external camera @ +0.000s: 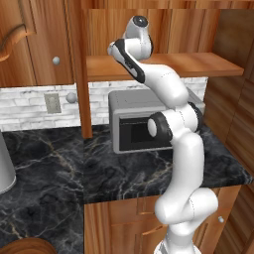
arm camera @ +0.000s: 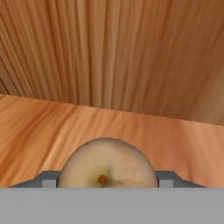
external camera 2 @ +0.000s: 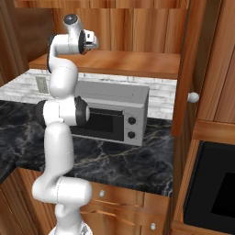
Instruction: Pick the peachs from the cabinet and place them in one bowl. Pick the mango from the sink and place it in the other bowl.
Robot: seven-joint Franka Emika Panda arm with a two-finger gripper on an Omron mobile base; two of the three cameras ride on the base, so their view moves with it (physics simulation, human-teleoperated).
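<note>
Ok so I'm driving this from the remote seat. Going left to right in the left base view: wooden door with the curved moulding at about 10 o'clock, then the cabinet (external camera: 208,65) shelf running across the middle, with the arm's wrist reaching onto it around 12 o'clock. A grey microwave (external camera: 136,121) sits under the shelf on the black marble counter (external camera: 49,168). At 7 o'clock the rim of the dark wooden bowl (external camera: 27,245) pokes into the corner.

The right base view has the same shelf, with the hand at roughly 11 o'clock over its left end.

The relation that matters is in the hand view. A peach (arm camera: 107,164) sits dead centre at 6 o'clock, right up against the gripper (arm camera: 107,180), between the two grey pads. It's round, so there's no long axis to line up with. It rests on the shelf plank with the panel back behind it.

The jaws look partly closed, with a pad flanking each side of the fruit. I honestly can't tell whether they're squeezing it yet or just bracketing it.

My guess: finish the close, lift straight back out.

No brands, labels or readable writing anywhere, including on the microwave.
</note>
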